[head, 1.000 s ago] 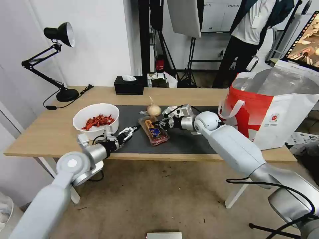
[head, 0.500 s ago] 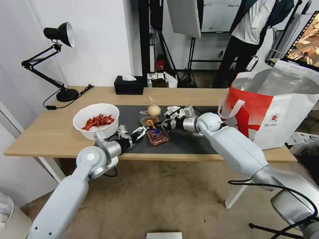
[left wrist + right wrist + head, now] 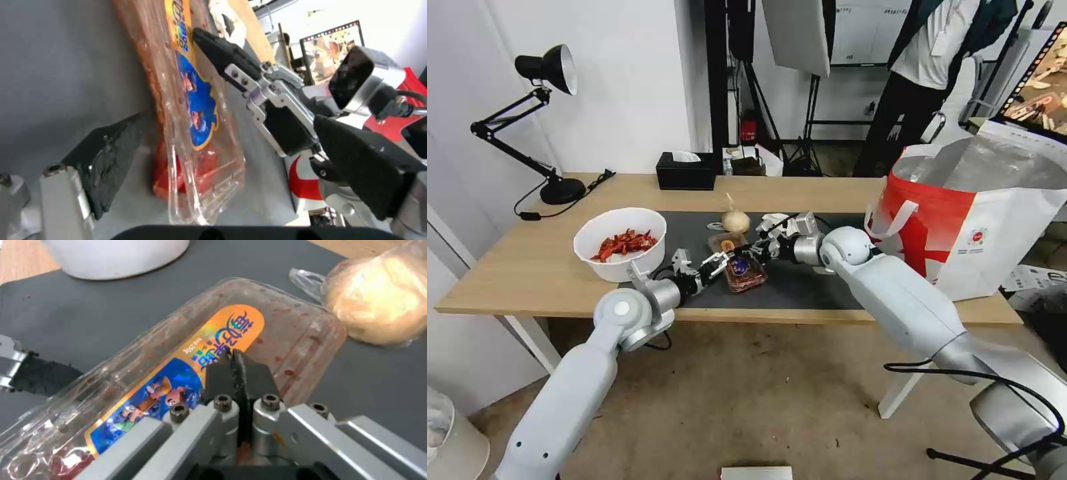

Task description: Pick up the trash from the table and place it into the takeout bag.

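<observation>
From the head camera, the table (image 3: 527, 267) carries a dark mat (image 3: 800, 280) with a clear food tray (image 3: 739, 265) lying on it, its long axis running from the far side toward the near edge. The left gripper (image 3: 715, 261) reaches it from the near left, the right gripper (image 3: 755, 249) from the right. A white bowl (image 3: 620, 243) of red scraps sits left of the tray, a beige knotted bundle (image 3: 735, 220) just beyond it. The red-and-white takeout bag (image 3: 967, 227) stands open at the table's right end, foil lining showing.

The left wrist camera shows the left gripper (image 3: 231, 156) spread wide, one finger on each side of the tray (image 3: 191, 110), grasping nothing; red leftovers sit in the tray's near end.

The right wrist camera shows the right gripper (image 3: 234, 356) with fingertips pressed together, resting on the tray's (image 3: 285, 330) orange-and-blue label; whether it pinches the lid is unclear.
</observation>
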